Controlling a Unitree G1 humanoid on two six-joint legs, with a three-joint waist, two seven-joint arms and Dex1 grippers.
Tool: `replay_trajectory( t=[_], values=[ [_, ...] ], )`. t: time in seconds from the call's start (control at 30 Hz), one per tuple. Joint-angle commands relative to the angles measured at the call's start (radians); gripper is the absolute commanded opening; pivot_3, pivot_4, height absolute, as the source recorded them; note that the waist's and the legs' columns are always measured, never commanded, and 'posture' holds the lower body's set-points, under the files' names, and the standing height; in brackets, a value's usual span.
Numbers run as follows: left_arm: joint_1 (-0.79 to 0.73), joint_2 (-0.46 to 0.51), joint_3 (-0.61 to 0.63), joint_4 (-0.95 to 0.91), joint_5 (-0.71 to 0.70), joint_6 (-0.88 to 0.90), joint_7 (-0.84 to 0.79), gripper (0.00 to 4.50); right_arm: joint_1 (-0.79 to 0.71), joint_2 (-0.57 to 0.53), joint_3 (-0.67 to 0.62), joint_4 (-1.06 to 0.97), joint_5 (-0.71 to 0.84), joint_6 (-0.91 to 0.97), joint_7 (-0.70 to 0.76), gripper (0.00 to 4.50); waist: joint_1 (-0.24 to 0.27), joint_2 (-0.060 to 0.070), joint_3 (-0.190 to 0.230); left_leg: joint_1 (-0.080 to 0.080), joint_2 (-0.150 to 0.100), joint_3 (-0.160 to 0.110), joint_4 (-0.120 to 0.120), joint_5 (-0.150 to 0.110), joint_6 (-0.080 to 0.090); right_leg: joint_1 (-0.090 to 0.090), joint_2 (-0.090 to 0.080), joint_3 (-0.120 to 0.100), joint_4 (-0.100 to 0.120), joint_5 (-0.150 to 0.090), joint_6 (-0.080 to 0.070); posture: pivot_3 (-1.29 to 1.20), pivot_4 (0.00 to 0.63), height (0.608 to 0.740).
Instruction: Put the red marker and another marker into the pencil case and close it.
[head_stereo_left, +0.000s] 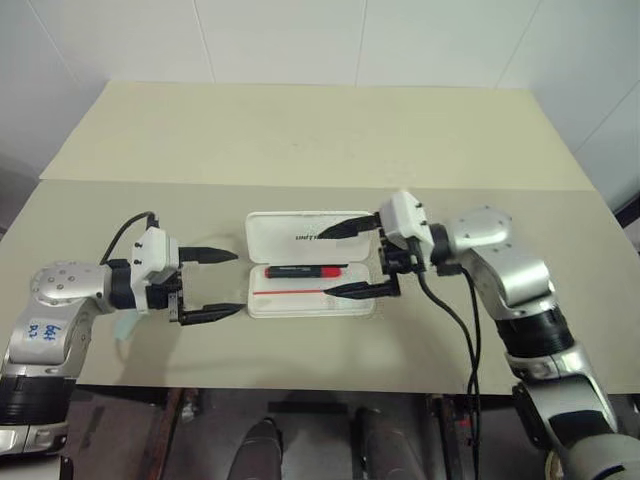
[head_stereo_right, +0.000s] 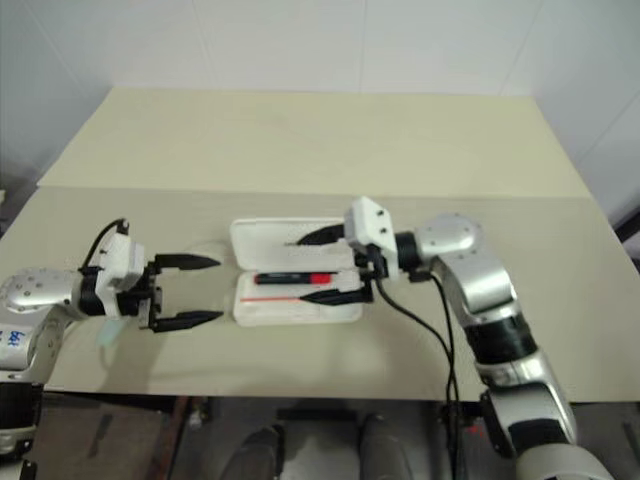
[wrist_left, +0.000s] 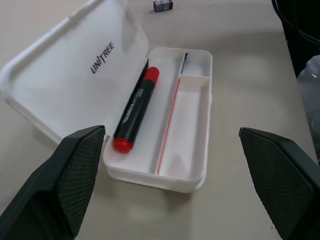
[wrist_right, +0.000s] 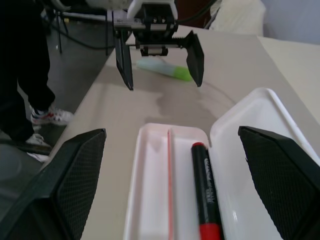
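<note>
The pencil case (head_stereo_left: 282, 232) lies open in the middle of the table, its lid (wrist_left: 65, 75) folded back on the far side. The red marker (head_stereo_left: 305, 271) rests in the tray's compartment next to the lid, black barrel with red cap (wrist_left: 150, 76). My right gripper (head_stereo_left: 325, 263) hovers open over the case from the right and holds nothing. My left gripper (head_stereo_left: 240, 282) stands open just left of the case, empty. The other marker (wrist_right: 165, 70), pale green with a bright green cap, lies on the table under my left arm, partly hidden (head_stereo_left: 125, 326).
The tray's near compartment (wrist_left: 187, 125) holds nothing but a printed red line. The table's front edge (head_stereo_left: 300, 385) runs close below the case. A person's legs and shoes (wrist_right: 30, 75) stand beyond the table's left side. A small dark object (wrist_left: 162, 5) lies on the table.
</note>
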Motion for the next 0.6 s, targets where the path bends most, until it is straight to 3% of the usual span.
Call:
replay_trajectory(
  t=[0.03, 0.3, 0.47, 0.6],
  values=[
    [0.057, -0.026, 0.104, -0.084, -0.046, 0.027, 0.099, 4.50, 0.060, -0.073, -0.107, -0.121, 0.085, 0.064, -0.037, 4.47, 0.000, 0.000, 0.000, 0.000, 0.000, 0.000, 0.000, 0.000, 0.000, 0.000, 0.000, 0.000, 0.000, 0.000, 0.000, 0.00, 0.150, 0.740],
    [0.287, -0.217, 0.317, -0.318, -0.045, 0.053, 0.456, 4.50, 0.157, -0.181, -0.181, -0.117, 0.094, 0.054, -0.070, 4.47, -0.003, -0.001, 0.000, 0.000, 0.000, 0.000, 0.000, 0.000, 0.000, 0.000, 0.000, 0.000, -0.001, 0.000, 0.000, 0.00, 0.150, 0.740],
    [0.430, -0.257, 0.430, -0.396, -0.048, 0.061, 0.564, 4.50, 0.155, -0.161, -0.170, -0.095, 0.098, 0.037, -0.095, 4.47, 0.004, -0.001, 0.000, 0.000, 0.000, 0.001, 0.001, 0.000, 0.000, 0.001, 0.000, 0.000, -0.001, -0.001, -0.001, 0.00, 0.150, 0.740],
    [0.496, -0.266, 0.498, -0.378, -0.069, 0.059, 0.580, 4.50, 0.155, -0.150, -0.156, -0.087, 0.093, 0.026, -0.105, 4.47, 0.011, -0.001, 0.000, 0.000, 0.000, 0.001, 0.002, 0.000, 0.000, 0.001, 0.000, 0.001, -0.004, -0.006, -0.012, 0.00, 0.150, 0.740]
  ],
)
